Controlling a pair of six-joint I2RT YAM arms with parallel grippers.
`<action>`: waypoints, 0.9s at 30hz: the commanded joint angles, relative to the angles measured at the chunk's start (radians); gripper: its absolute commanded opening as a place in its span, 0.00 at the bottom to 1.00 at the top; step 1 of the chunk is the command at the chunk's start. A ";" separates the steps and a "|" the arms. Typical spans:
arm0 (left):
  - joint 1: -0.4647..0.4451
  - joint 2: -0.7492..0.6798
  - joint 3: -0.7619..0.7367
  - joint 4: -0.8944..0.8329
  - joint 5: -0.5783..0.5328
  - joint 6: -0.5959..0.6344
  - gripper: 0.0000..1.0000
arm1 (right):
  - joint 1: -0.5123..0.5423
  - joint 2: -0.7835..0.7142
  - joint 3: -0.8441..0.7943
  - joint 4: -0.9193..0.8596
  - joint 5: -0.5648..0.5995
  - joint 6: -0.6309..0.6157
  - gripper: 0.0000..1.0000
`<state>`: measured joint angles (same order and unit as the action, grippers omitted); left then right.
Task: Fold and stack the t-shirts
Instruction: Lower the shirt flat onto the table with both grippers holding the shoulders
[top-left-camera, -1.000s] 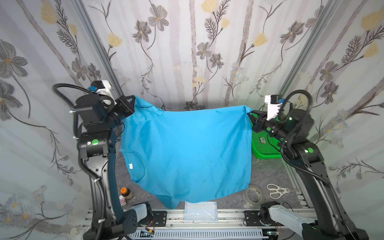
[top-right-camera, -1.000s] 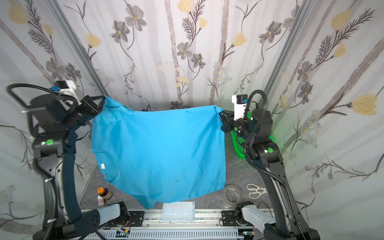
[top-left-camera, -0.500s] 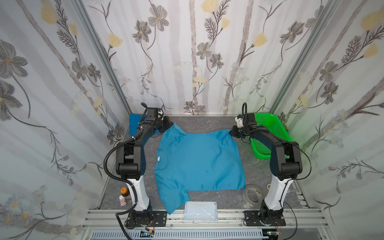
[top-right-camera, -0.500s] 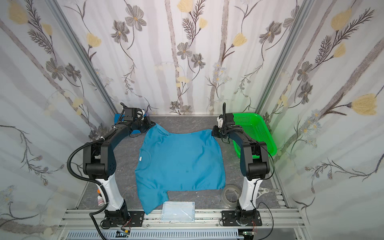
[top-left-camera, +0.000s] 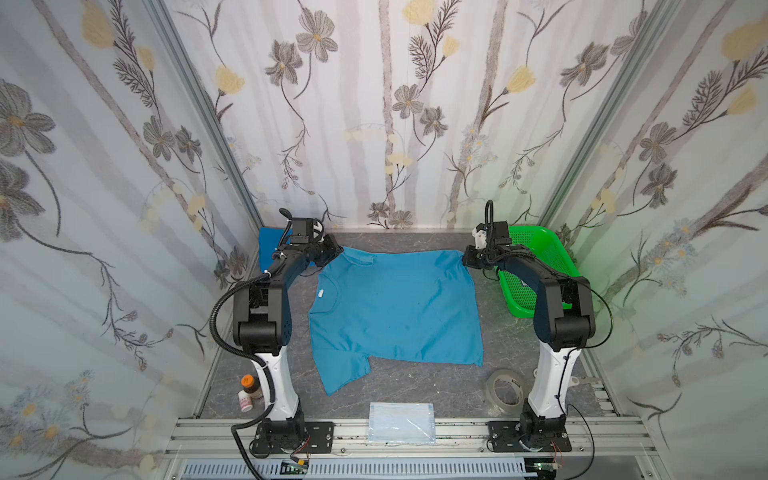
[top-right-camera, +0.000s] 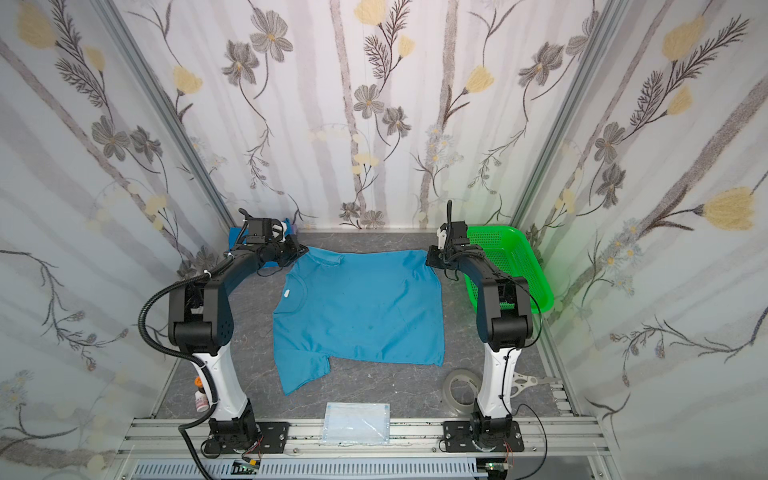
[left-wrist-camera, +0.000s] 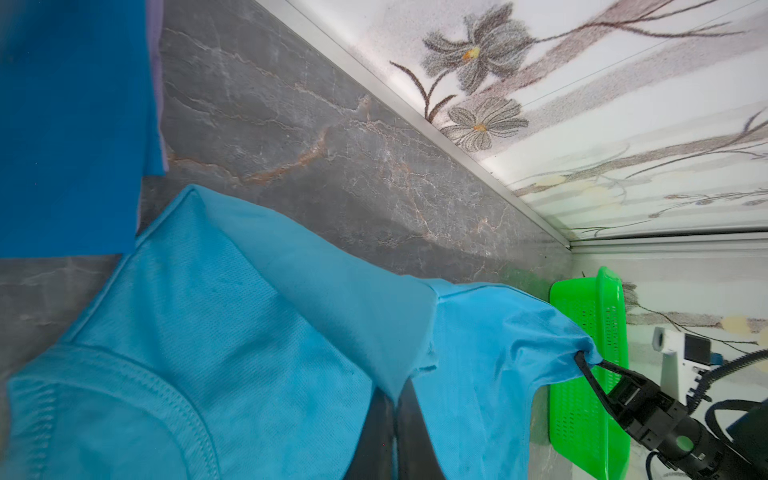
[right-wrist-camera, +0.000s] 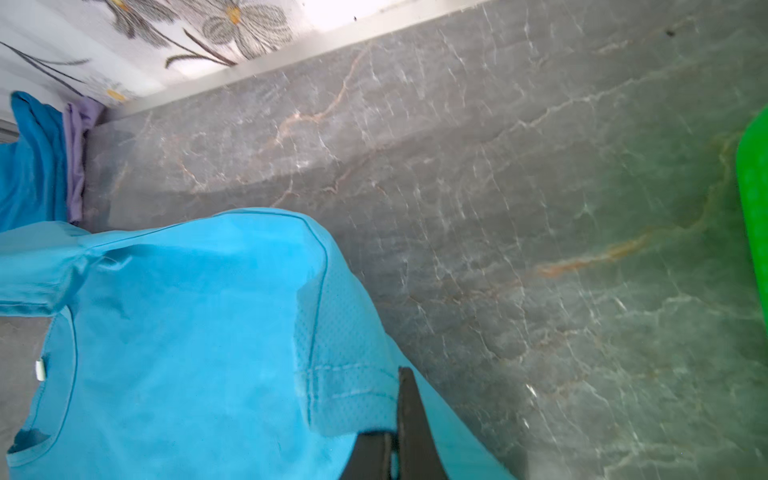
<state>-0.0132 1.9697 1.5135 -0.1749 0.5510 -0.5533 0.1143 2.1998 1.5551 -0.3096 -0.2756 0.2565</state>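
The lighter teal t-shirt (top-left-camera: 399, 307) (top-right-camera: 361, 307) lies spread on the grey marble table, its white neck label (top-left-camera: 320, 294) toward the left. My left gripper (top-left-camera: 338, 249) (left-wrist-camera: 397, 401) is shut on the far left shoulder of the shirt. At the far right corner my right gripper (top-left-camera: 464, 260) (right-wrist-camera: 398, 415) is shut on the hem, low over the table. The cloth (left-wrist-camera: 249, 332) (right-wrist-camera: 187, 332) rises in a small peak at each grip. The deeper royal blue t-shirt (top-left-camera: 267, 249) (left-wrist-camera: 70, 124) lies folded in the far left corner behind my left arm.
A green basket (top-left-camera: 536, 227) stands at the far right, close to my right arm. A purple cloth (right-wrist-camera: 77, 158) lies by the royal blue shirt. Near the front are a tape roll (top-left-camera: 505, 392), a face-mask packet (top-left-camera: 401, 422), small bottles (top-left-camera: 249, 388) and scissors (top-right-camera: 528, 380).
A second ago both grippers held the teal shirt stretched high, near the camera. They have carried it down and away to the table's far side, where it now lies flat.
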 joint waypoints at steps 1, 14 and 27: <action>0.021 -0.016 -0.016 0.065 0.022 -0.020 0.00 | -0.043 0.024 0.045 -0.012 -0.001 -0.025 0.00; 0.051 -0.213 -0.281 0.091 -0.048 -0.075 0.00 | 0.008 -0.149 -0.194 0.138 -0.048 -0.106 0.00; 0.056 -0.373 -0.407 -0.038 -0.156 -0.119 0.00 | 0.087 -0.318 -0.409 0.135 0.036 -0.120 0.22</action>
<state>0.0410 1.6287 1.1568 -0.1532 0.4438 -0.6403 0.1833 1.9388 1.2125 -0.2211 -0.2825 0.1192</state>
